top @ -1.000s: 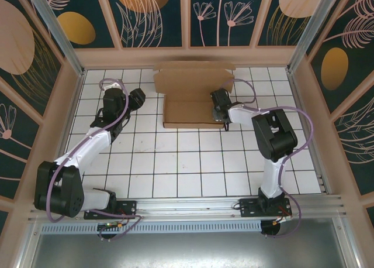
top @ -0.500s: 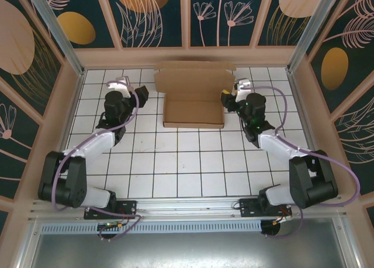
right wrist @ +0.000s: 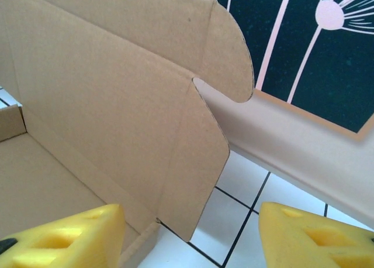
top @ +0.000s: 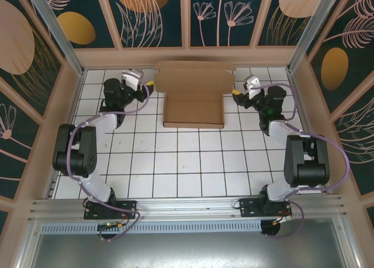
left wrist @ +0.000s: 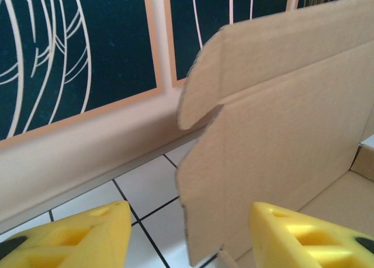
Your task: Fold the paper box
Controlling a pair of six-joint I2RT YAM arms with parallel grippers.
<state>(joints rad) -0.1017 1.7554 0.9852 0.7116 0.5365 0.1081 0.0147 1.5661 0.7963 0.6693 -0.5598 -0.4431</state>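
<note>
From above, you have the paper box [top: 194, 101] sitting at the far middle of the counter [top: 175, 162], close to the back wall [top: 193, 56]. Its shallow tray is formed, and the lid [top: 194, 78] stands up behind it with its top strip bent forward. Your left end effector [top: 147, 86] is just beside the lid's left edge and your right end effector [top: 236, 92] is just beside its right edge; each is apart from the card and carries nothing. In the left wrist view, the yellow fingers [left wrist: 64, 236] are spread wide with nothing between the pads, and the lid's side edge with its rounded ear rises just ahead of the gap. In the right wrist view it is much the same: the fingers [right wrist: 318, 233] stand well apart and empty, and the ear flap [right wrist: 198, 180] on that side hangs in front of them, its lower corner close to the tiles. You look to be at the closing stage, with the tray done and the lid not yet down. The next move likely calls for folding both ears inward together, then tipping the lid forward so the ears and front strip slide inside the tray walls. Keep both sides even, since the light card may skid toward the wall.
</note>
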